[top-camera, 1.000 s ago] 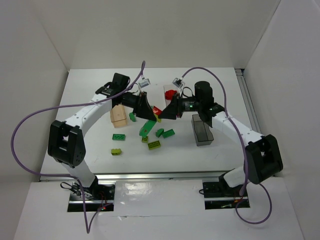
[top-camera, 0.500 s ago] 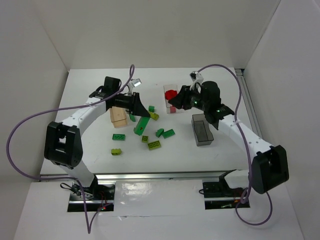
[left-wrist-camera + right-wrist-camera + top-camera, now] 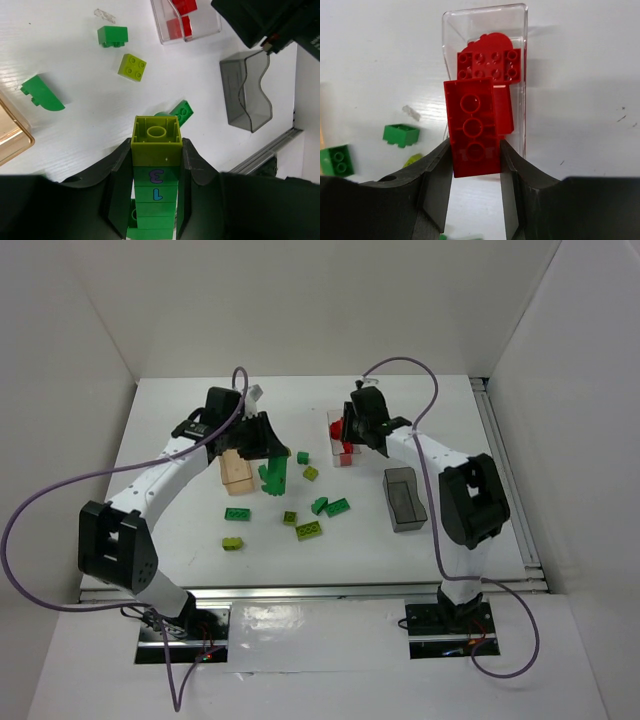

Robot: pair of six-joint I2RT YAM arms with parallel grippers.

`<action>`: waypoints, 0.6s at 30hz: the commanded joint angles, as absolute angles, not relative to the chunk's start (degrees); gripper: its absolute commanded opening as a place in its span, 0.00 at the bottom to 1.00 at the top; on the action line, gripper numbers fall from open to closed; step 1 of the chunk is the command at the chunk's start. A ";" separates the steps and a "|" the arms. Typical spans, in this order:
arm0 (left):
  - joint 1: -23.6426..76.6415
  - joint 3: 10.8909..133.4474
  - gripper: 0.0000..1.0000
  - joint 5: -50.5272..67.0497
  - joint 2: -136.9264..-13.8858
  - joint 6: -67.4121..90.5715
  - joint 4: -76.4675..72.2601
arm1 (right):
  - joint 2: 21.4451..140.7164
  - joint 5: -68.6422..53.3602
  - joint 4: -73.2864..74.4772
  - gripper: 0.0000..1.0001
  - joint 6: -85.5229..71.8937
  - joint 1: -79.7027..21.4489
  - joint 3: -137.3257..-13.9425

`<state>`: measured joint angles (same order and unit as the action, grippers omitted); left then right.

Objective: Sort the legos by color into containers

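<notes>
My left gripper [image 3: 268, 462] is shut on a long dark green bar [image 3: 155, 200] with a lime brick [image 3: 156, 142] on its end, held up beside the tan wood box [image 3: 237, 473]. My right gripper [image 3: 350, 432] is shut on a red brick [image 3: 472, 127] over the near end of the clear box [image 3: 485, 12], which holds other red bricks [image 3: 490, 62]. The dark grey box [image 3: 404, 498] stands at the right. Loose green [image 3: 338, 506] and lime [image 3: 308, 530] bricks lie on the table between the arms.
In the left wrist view a green brick [image 3: 112, 36], a lime square [image 3: 132, 66] and a curved green piece [image 3: 42, 92] appear above the bar. The table's right rail [image 3: 500, 470] runs beside the grey box. White walls stand on three sides.
My right gripper has carried the red brick from the table's middle back over the clear box. My left gripper has swung left and back with the green bar, toward the wood box.
</notes>
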<state>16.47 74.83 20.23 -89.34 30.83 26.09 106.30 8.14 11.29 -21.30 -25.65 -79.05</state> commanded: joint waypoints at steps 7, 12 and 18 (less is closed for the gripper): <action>16.44 76.55 0.00 17.14 -88.95 34.01 24.79 | 114.35 11.95 17.05 0.88 -18.46 -27.68 -89.57; 16.44 77.08 0.00 17.14 -89.47 33.40 25.31 | 106.79 15.20 16.44 0.85 -18.98 -27.69 -84.83; 16.44 77.08 0.00 18.01 -88.42 32.26 24.70 | 87.65 8.66 10.64 0.54 -20.57 -27.69 -68.51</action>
